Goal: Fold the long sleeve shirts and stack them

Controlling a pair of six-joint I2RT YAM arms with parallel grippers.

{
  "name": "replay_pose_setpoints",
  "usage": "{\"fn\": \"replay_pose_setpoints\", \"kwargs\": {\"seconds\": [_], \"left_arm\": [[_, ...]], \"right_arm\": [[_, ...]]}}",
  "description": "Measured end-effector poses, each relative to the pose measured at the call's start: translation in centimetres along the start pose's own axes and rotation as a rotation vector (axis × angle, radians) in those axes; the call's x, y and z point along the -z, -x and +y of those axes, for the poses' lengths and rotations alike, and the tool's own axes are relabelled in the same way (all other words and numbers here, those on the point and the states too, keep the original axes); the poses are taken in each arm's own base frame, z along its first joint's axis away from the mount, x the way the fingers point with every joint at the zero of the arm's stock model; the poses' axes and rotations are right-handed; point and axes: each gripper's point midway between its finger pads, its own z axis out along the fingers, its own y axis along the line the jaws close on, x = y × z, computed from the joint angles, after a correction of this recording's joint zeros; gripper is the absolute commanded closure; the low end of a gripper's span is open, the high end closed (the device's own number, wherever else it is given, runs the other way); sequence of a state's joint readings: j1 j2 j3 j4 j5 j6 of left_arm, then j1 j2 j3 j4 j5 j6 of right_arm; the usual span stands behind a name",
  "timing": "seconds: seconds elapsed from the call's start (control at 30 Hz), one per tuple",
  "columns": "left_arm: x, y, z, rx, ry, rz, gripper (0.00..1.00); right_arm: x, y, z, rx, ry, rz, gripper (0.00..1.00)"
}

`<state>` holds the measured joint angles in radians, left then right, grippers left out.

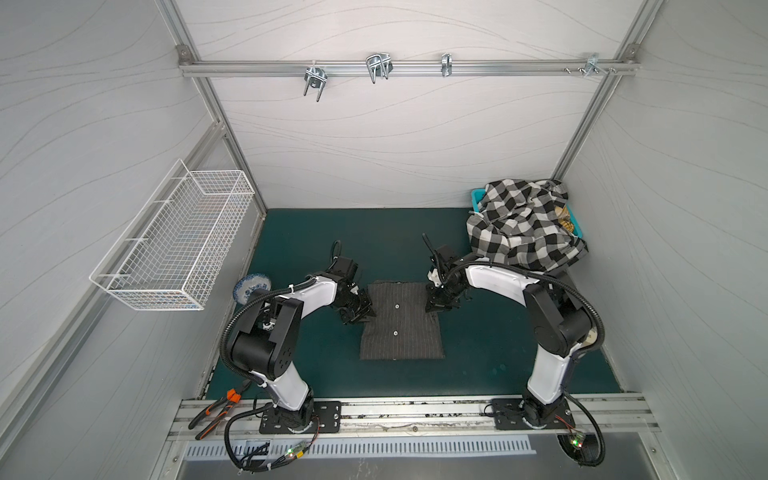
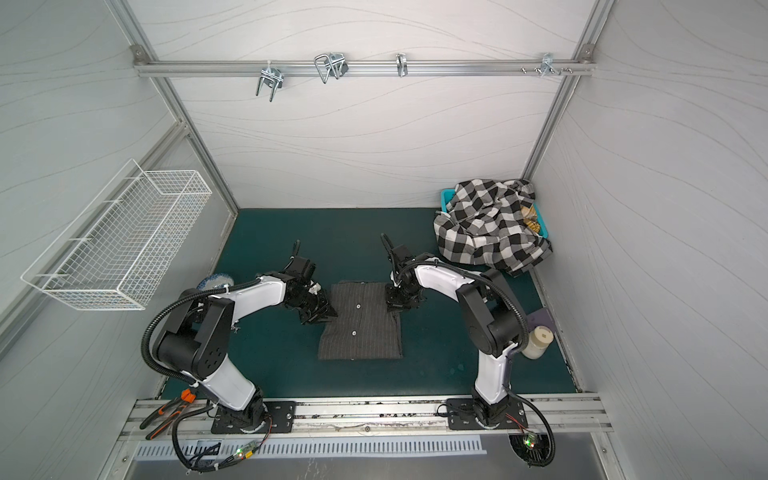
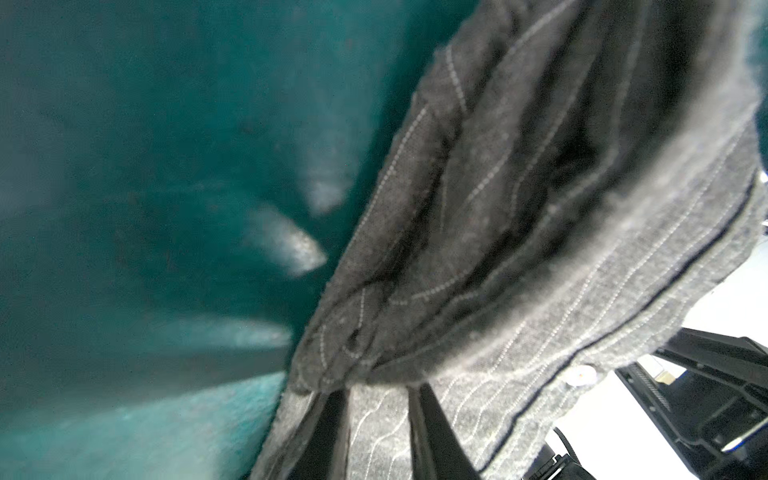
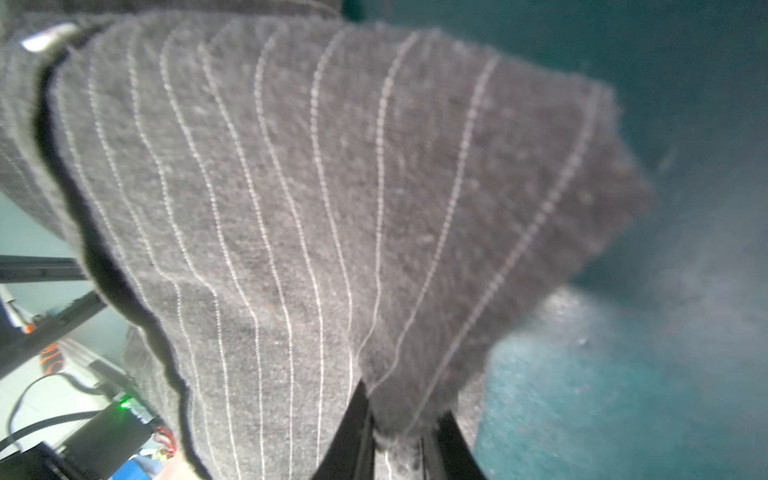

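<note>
The dark charcoal pinstriped shirt (image 1: 401, 328) (image 2: 360, 328) lies folded into a rectangle on the green mat, white buttons up. My left gripper (image 1: 368, 316) (image 2: 328, 314) is at its left edge. In the left wrist view this gripper (image 3: 380, 399) is shut on a fold of the pinstriped shirt (image 3: 519, 208). My right gripper (image 1: 434, 306) (image 2: 392, 306) is at the shirt's upper right edge. Its wrist view shows it (image 4: 401, 415) pinching a bunch of the same shirt (image 4: 332, 187). The black-and-white checked shirt (image 1: 519, 226) (image 2: 486, 226) is heaped over the teal basket (image 1: 478, 195) at the back right.
A white wire basket (image 1: 178, 245) hangs on the left wall, with a blue-and-white plate (image 1: 251, 286) below it. Pliers (image 1: 220, 409) lie on the front rail at left. A pale bottle (image 2: 538, 340) stands by the right wall behind my right arm. Metal hooks (image 1: 378, 66) hang from the rear rail.
</note>
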<state>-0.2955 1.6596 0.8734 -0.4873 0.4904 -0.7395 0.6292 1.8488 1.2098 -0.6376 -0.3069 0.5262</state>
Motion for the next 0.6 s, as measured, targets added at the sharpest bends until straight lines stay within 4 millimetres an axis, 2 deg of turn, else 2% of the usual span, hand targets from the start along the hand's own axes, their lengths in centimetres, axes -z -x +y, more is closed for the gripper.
{"fn": "replay_pose_setpoints", "kwargs": {"seconds": [0.13,0.2,0.27,0.33,0.37,0.43,0.47,0.53,0.6], "left_arm": [[0.0,0.0,0.0,0.001,0.0,0.0,0.76],[0.0,0.0,0.0,0.001,0.0,0.001,0.76],[-0.1,0.0,0.1,0.001,-0.001,-0.001,0.76],[-0.2,0.0,0.2,0.002,-0.007,-0.002,0.76],[-0.2,0.0,0.2,0.001,-0.011,-0.004,0.77],[-0.2,-0.1,0.2,0.003,-0.023,-0.005,0.76],[-0.3,-0.1,0.2,0.006,-0.028,-0.003,0.77],[-0.3,-0.1,0.1,0.014,-0.034,0.001,0.77],[-0.4,-0.1,0.1,0.023,-0.041,0.01,0.77]], "right_arm": [[-1.1,-0.3,-0.1,-0.048,0.078,0.017,0.99],[-1.5,-0.3,-0.3,-0.1,0.151,0.028,1.0],[-1.5,-0.3,-0.6,-0.149,0.243,0.038,0.9],[-1.4,-0.4,-0.8,-0.2,0.33,0.053,0.61],[-1.2,-0.3,-0.9,-0.209,0.36,0.054,0.55],[-0.8,0.1,-0.4,-0.213,0.415,0.052,0.54],[-0.7,0.1,-0.2,-0.212,0.433,0.055,0.56],[-0.8,0.1,0.2,-0.21,0.452,0.063,0.66],[-1.3,-0.1,0.4,-0.213,0.454,0.077,0.68]]}}
